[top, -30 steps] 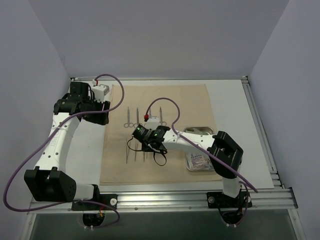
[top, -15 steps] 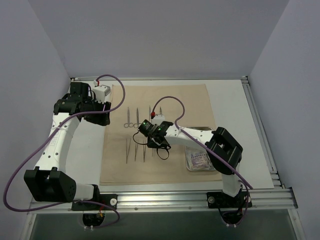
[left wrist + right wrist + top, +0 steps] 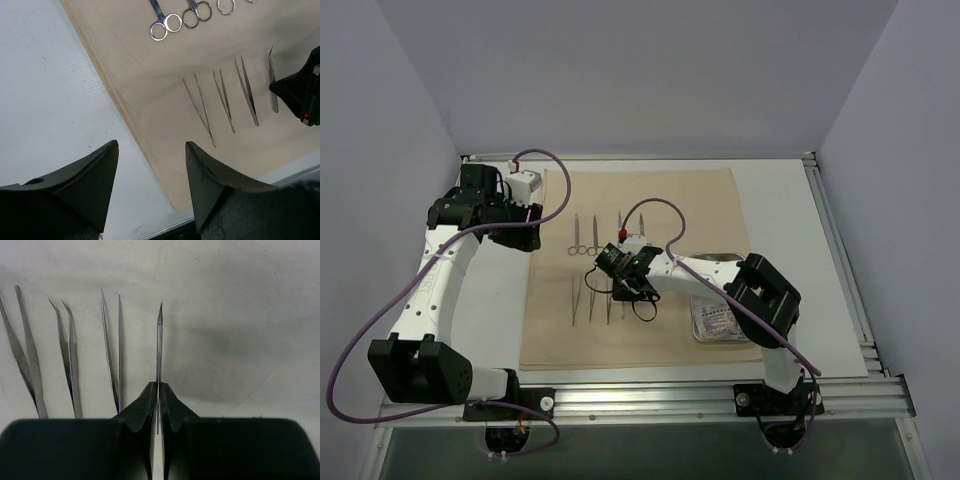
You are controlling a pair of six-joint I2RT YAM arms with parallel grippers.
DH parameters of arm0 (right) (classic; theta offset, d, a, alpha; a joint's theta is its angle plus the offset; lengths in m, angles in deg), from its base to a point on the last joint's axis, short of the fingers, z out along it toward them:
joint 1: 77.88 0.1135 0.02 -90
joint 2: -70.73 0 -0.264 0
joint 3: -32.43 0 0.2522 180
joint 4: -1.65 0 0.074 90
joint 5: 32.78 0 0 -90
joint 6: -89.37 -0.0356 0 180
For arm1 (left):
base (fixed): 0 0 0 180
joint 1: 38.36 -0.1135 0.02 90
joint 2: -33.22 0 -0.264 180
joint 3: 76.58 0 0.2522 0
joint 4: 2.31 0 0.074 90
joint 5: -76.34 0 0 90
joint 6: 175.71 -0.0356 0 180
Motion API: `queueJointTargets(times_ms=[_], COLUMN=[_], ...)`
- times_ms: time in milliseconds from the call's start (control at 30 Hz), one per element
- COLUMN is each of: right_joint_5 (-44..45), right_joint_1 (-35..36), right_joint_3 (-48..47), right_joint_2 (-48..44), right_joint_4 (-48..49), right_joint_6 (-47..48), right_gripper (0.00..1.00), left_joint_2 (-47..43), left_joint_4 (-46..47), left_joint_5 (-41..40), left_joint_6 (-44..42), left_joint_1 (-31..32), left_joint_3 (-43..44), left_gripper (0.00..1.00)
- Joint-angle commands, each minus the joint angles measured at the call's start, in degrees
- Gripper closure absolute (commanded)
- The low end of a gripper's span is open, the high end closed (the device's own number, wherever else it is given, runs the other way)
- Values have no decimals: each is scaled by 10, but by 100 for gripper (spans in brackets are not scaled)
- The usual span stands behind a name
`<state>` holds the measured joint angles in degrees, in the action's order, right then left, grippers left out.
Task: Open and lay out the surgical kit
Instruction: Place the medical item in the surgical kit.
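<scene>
The beige cloth (image 3: pixel 680 210) of the surgical kit lies spread flat on the table. On it are ring-handled clamps (image 3: pixel 578 236) in a row, with three tweezers (image 3: pixel 590 300) laid side by side below them. My right gripper (image 3: pixel 618 272) is shut on a fourth pair of tweezers (image 3: pixel 159 340), held edge-on just right of the three laid tweezers (image 3: pixel 112 350); the jaws of this right gripper (image 3: pixel 158 386) press its blades together. The steel tray (image 3: pixel 725 259) with pale packets (image 3: pixel 717 320) sits under the right arm. My left gripper (image 3: pixel 151 145) hangs open over the cloth's left edge (image 3: pixel 125 110), holding nothing.
A white box (image 3: pixel 523 183) sits on the left arm's wrist. Purple cables (image 3: pixel 660 205) loop over the cloth. Metal rails (image 3: pixel 840 250) frame the table, with walls close on three sides. The right gripper's black body (image 3: pixel 300 92) shows in the left wrist view.
My right gripper has moved a little down toward the table, still shut on the tweezers. The left arm has stayed where it was.
</scene>
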<state>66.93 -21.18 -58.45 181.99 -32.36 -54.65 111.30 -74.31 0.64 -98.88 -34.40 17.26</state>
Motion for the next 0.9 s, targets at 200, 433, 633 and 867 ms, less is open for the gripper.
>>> queueJointTargets(times_ms=[200, 433, 633, 867], right_joint_5=[-2, -3, -6, -3], right_joint_1=[2, 2, 1, 2], right_joint_3=[7, 7, 1, -2], right_joint_2=[20, 20, 24, 16], right_joint_4=[-6, -5, -8, -8], right_joint_6=[-1, -1, 1, -4], right_gripper=[100, 100, 88, 72], left_joint_2=[-7, -5, -4, -3], left_joint_4=[-9, -6, -7, -7], left_joint_5=[19, 20, 22, 23], left_joint_6=[-9, -9, -10, -9], left_joint_1=[-1, -1, 0, -1], left_joint_3=[15, 11, 12, 11], left_gripper=[35, 35, 35, 35])
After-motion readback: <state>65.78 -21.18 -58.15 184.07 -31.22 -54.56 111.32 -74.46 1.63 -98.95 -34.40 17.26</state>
